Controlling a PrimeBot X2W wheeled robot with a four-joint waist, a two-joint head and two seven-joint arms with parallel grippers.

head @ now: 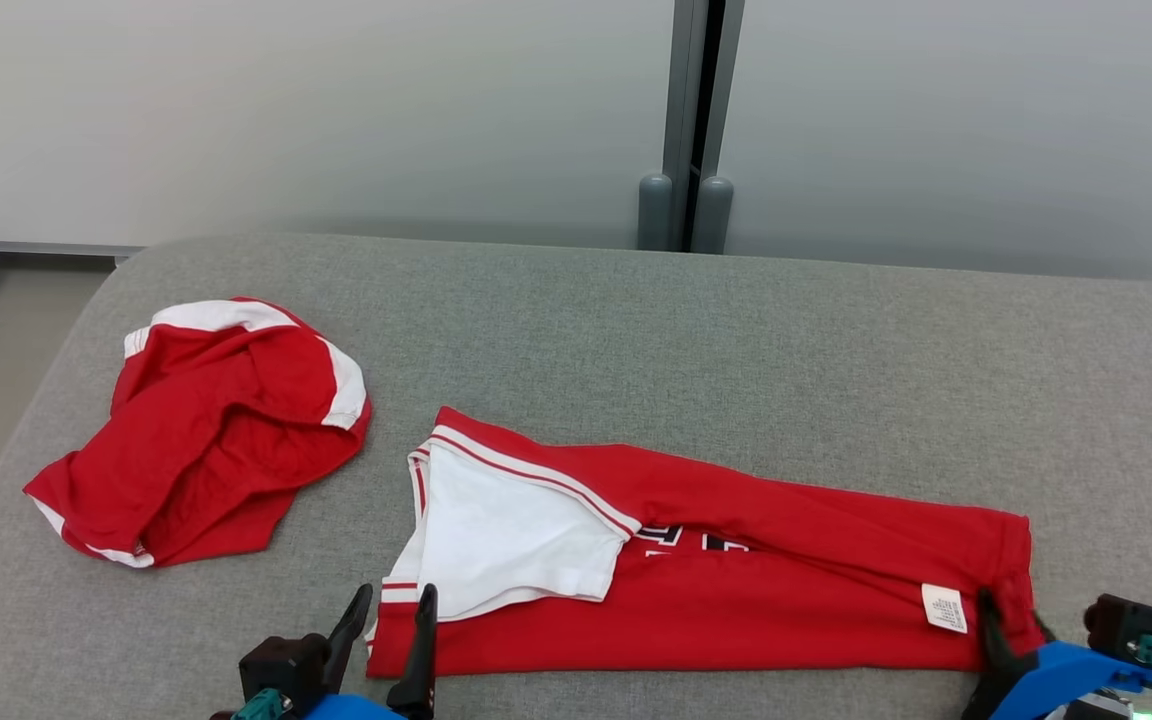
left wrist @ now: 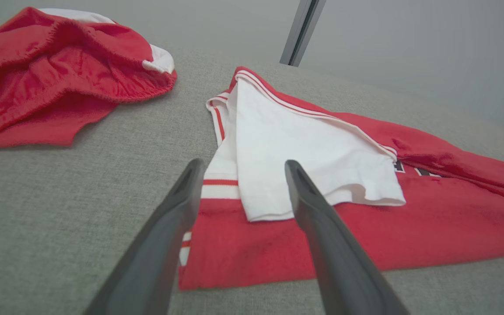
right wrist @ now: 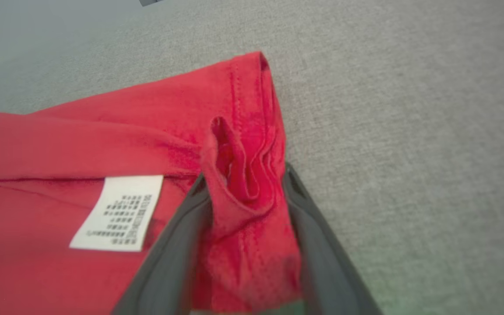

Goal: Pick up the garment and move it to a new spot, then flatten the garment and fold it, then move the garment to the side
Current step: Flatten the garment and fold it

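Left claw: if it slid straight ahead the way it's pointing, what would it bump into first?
Most likely the white sleeve of the folded red garment, which lies just beyond the left claw. Depth is hard to judge.

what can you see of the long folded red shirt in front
The red shirt lies flat on the grey cushion, folded into a long band of soft knit. A white sleeve with striped trim covers its left end; dark lettering peeks beside it, and a white care label sits near the right end. That end's bunched corner stands between the right gripper's parted fingers.
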